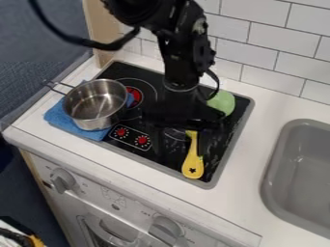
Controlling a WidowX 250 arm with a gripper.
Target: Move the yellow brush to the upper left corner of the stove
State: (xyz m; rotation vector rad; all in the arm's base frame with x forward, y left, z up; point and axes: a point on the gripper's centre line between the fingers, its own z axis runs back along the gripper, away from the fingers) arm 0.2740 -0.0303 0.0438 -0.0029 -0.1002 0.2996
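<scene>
The black gripper point(181, 141) hangs over the right half of the black stove point(224, 157), its two fingers apart and pointing down. A yellow brush point(193, 164) lies near the stove's front right, its wide end with a star-shaped hole toward the front edge. Its narrower part runs up between the fingers, closer to the right one, and its far end is hidden under the gripper. Whether a finger touches it, I cannot tell.
On the left, a metal pot point(95, 103) stands on a blue cloth point(57, 116) that overlaps the stove's left side. A green round object point(222, 102) is at the back right, partly behind the gripper. A grey sink point(274, 178) is set in the counter at right; tiled wall behind.
</scene>
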